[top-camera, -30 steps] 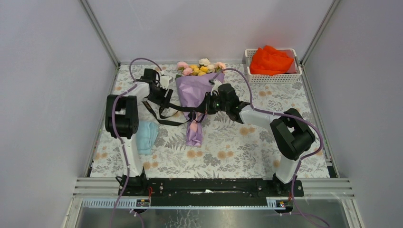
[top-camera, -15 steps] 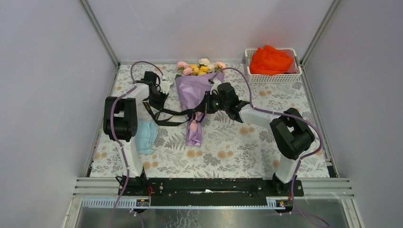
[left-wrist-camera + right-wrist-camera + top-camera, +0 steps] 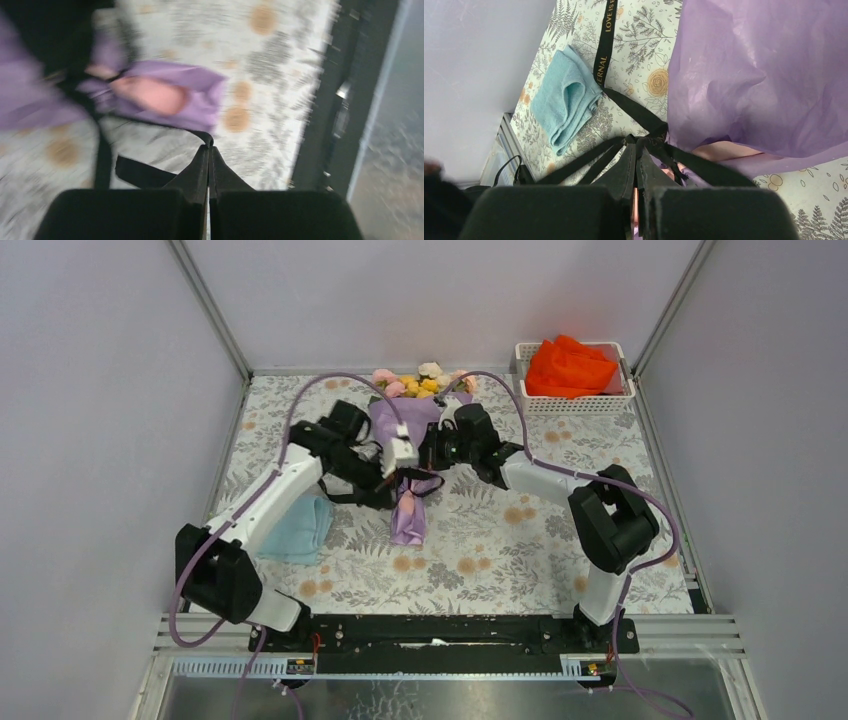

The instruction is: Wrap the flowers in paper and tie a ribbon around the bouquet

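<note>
Left gripper (image 3: 208,151): newly clamped on ribbon (image 3: 605,35), carried over bouquet (image 3: 405,425).
Right gripper (image 3: 637,152): pinched the ribbon's crossing.
Stage: ribbon still being laid across the bouquet, knot not yet ready for tightening.

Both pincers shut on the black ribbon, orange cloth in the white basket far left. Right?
Not quite: top view shows the white basket with the orange cloth far right. The left pincer and right pincer do grip the black ribbon.
</note>
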You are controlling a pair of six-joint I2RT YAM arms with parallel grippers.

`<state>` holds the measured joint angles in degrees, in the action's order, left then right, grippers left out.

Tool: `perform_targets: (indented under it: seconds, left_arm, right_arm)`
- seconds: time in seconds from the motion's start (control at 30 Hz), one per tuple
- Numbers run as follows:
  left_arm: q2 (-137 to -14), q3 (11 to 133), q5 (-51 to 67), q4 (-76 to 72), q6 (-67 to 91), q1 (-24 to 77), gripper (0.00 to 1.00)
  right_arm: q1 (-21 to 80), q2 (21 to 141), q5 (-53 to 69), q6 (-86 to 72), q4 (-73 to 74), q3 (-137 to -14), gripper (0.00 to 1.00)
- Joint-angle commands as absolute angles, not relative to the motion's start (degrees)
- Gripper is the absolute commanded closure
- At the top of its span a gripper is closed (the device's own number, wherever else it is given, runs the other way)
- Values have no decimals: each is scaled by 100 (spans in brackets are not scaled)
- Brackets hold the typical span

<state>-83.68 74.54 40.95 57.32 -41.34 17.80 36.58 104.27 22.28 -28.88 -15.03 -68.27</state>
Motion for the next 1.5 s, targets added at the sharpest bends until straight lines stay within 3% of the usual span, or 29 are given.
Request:
perform_targets:
  seconds: [0.0, 0.23, 0.4, 0.57, 0.63, 0.77, 0.87, 1.03, 1.2, 1.47]
  left_arm:
    - [-8355, 7228, 4769, 6979, -4935, 2857, 100]
    - [-9284, 8162, 5386, 6067, -4122, 4309, 100]
    - [-10041, 8472, 5661, 5541, -4016, 4376, 100]
    - [-9933, 8064, 5572, 4167, -3417, 4377, 99]
    - [-9680, 7781, 5192, 3671, -3264, 4369, 75]
    - [-9166, 7510, 4713, 3321, -3181, 4111, 44]
    - [-9057, 7694, 5251, 3876, -3349, 3474, 35]
    - [-8726, 7538, 5897, 3997, -3388, 2059, 35]
    - [-8817, 6690, 5493, 2392, -2105, 1018, 44]
    - [-8829, 5641, 4582, 408, -1537, 870, 39]
  right_arm:
    - [3585, 10429, 2419, -2727, -1537, -7138, 100]
    - [3568, 10439, 2482, -2661, -1428, -7163, 100]
    - [3521, 10457, 2706, -2593, -1404, -7201, 100]
    - [3493, 10581, 2830, -2472, -1244, -7330, 100]
    - [3486, 10620, 2853, -2440, -1214, -7368, 100]
    - [3488, 10681, 2896, -2435, -1233, -7410, 100]
    - [3494, 10735, 2960, -2468, -1247, -7486, 100]
    - [3510, 10752, 2967, -2549, -1307, -7521, 100]
    - [3691, 10611, 2775, -2742, -1657, -7327, 100]
    - [4049, 10473, 2198, -3229, -2196, -6990, 100]
